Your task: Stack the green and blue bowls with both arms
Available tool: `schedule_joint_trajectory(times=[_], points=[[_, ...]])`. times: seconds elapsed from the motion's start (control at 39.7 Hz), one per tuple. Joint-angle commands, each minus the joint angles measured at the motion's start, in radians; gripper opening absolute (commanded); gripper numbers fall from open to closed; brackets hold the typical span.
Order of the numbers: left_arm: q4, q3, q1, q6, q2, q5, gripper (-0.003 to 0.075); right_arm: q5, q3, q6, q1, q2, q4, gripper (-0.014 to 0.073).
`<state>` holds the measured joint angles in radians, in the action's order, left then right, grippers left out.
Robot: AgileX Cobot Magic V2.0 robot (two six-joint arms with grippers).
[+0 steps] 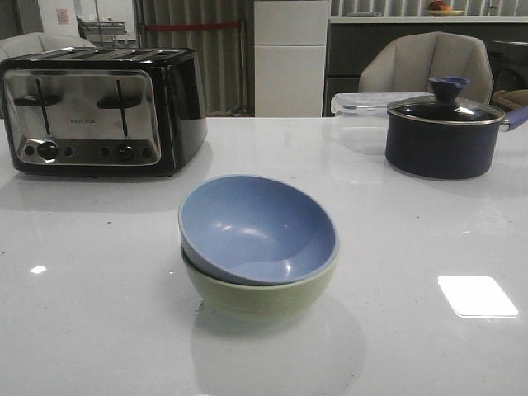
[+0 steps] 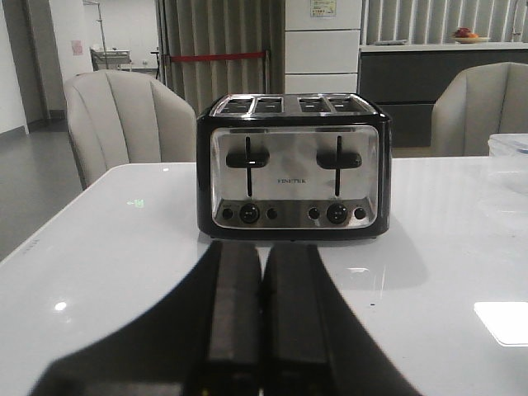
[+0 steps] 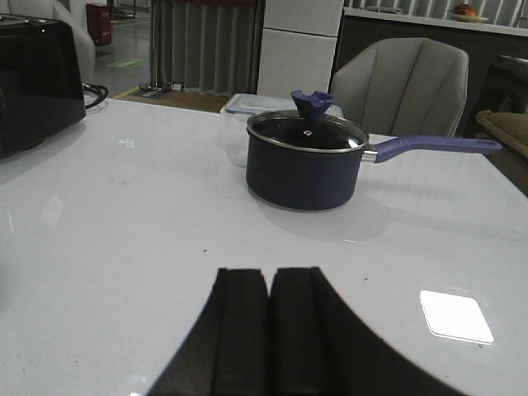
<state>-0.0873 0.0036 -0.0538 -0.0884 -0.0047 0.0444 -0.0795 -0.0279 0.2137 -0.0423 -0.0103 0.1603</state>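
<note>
Jaws pressed together on left gripper (image 2: 262,318) and right gripper (image 3: 269,326); dusty blue matte bowl (image 1: 257,228) sits tilted, apparently nested, in sage green bowl (image 1: 260,295).

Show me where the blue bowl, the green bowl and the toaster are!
blue bowl (image 1: 257,229), front view, on its inside, tilted within the green one.
green bowl (image 1: 256,295), front view, on its outer wall below the blue rim.
toaster (image 2: 293,175), left wrist view, on its shiny front panel between the levers.
</note>
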Motion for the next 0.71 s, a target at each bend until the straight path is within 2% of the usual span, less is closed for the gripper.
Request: schedule_joint_trajectory(times=[0.0,0.08,0.28,0.68], points=[[-0.009,0.007,0.007,0.009,-0.017,-0.088,0.0098,0.107,0.006,0.005,0.004,-0.011,0.006,0.0036],[-0.009,0.007,0.007,0.009,-0.017,-0.088,0.0098,0.138,0.004,0.001,0.004,-0.012,0.006,0.0036],[-0.009,0.007,0.007,0.009,-0.017,-0.088,0.0098,0.201,0.004,-0.144,0.043,-0.019,-0.034,0.0036],[-0.009,0.007,0.007,0.009,-0.017,-0.088,0.0098,0.196,0.004,-0.179,0.036,-0.019,-0.103,0.0036]])
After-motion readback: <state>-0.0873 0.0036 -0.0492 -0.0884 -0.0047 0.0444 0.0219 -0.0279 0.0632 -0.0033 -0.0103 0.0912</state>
